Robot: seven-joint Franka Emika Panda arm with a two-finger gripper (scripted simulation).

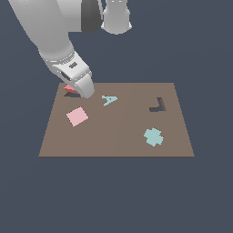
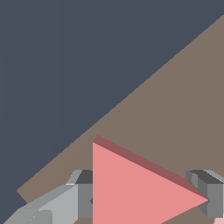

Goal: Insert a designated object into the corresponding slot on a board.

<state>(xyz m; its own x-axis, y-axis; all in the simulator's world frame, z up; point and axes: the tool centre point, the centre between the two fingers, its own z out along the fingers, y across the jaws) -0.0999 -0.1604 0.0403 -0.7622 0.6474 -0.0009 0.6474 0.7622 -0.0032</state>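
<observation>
Near the board's (image 1: 118,136) far corner on the exterior view's left, the gripper (image 1: 77,91) hangs low over the brown panel — its fingers closed on the coral-red triangle block (image 1: 69,88). Wrist view confirms: triangle (image 2: 135,188) sits between the two grey fingers (image 2: 210,197), one at its flat edge, one at its tip. Just under the block, a dark patch shows — the triangular slot (image 1: 71,93), mostly hidden by the gripper; whether the block touches it, cannot tell. Pink square (image 1: 77,116) lies just nearer the camera. Teal letter-A piece (image 1: 109,99) mid-board. Dark L-shaped cut-out (image 1: 157,106) and teal cross piece (image 1: 154,136) toward the exterior view's right, well apart from the gripper.
</observation>
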